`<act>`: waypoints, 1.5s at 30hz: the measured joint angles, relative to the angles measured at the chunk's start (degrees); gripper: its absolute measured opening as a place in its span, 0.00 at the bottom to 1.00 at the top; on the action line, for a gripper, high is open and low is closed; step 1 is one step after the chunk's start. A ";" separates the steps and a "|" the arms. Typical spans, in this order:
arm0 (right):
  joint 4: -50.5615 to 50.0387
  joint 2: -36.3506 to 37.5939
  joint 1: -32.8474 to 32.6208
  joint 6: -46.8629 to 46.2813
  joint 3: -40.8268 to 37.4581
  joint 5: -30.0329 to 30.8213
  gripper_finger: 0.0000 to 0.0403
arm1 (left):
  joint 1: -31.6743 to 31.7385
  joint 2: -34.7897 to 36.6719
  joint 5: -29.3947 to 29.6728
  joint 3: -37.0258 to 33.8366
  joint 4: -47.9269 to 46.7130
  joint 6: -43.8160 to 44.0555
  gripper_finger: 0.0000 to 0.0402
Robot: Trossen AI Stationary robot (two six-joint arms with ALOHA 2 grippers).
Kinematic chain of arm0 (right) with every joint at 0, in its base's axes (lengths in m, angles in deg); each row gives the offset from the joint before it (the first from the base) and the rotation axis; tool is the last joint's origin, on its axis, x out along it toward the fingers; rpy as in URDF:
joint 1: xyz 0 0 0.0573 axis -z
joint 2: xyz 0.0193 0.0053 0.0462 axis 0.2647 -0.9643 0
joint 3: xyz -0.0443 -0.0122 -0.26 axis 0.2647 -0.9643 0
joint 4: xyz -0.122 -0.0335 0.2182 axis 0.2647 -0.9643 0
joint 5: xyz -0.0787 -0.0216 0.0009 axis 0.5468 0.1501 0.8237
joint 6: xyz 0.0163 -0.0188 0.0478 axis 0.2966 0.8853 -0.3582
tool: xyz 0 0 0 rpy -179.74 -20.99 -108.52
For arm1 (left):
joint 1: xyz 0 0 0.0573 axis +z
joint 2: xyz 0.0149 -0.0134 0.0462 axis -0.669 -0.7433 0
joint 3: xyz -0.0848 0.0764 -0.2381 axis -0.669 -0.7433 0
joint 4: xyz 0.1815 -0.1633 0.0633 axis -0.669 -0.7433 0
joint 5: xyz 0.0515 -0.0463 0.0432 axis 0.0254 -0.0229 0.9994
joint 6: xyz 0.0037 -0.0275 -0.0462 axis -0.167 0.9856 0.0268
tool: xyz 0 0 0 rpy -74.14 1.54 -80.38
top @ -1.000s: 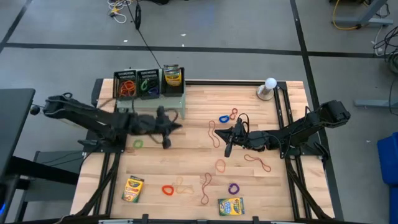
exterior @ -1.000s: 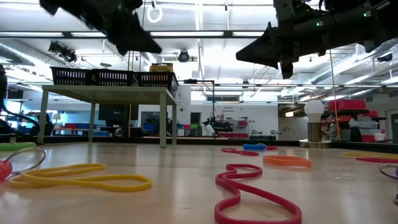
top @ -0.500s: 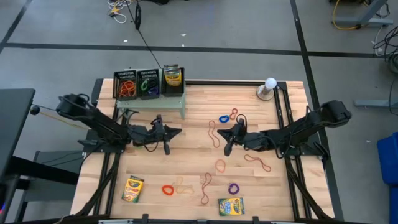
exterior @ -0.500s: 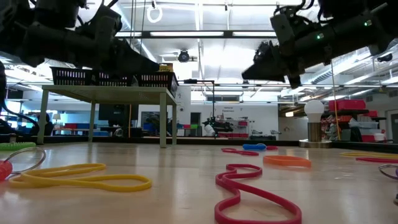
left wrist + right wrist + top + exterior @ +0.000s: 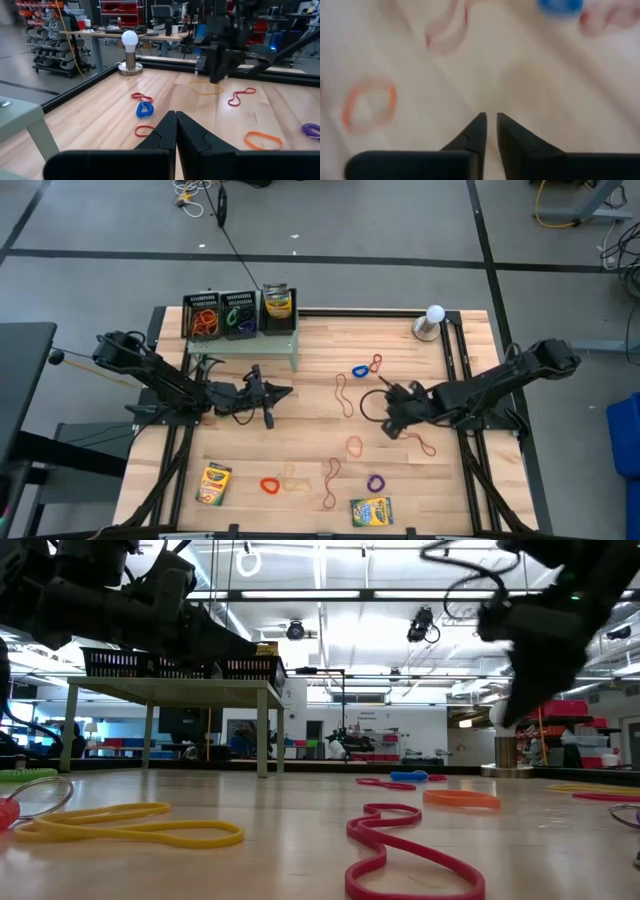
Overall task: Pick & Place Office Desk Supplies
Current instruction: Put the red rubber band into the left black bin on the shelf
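Rubber bands (image 5: 354,445) lie scattered across the middle and near half of the bench (image 5: 470,490), with crayon boxes (image 5: 370,510) by the near edge and mesh trays (image 5: 222,314) on the stand at the far left corner. The right gripper (image 5: 392,426), fingers nearly together and holding nothing, has swung in the last half-second from level to pointing down over the bands, apparently lining up a pick. The left gripper (image 5: 268,418), fingers together and empty, has stayed put left of centre.

Right gripper (image 5: 490,122) over bare wooden table (image 5: 545,95), fingertips nearly together, narrow gap only. Nothing between them. Orange rubber band (image 5: 368,106) well off to one side, pink band (image 5: 447,30) ahead, blue band (image 5: 560,5) farther ahead. All heavily blurred.
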 joint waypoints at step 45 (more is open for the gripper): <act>-9.30 -12.58 -7.75 4.41 2.41 -16.53 0.01 | -0.88 0.02 -13.33 0.22 -2.00 8.14 0.05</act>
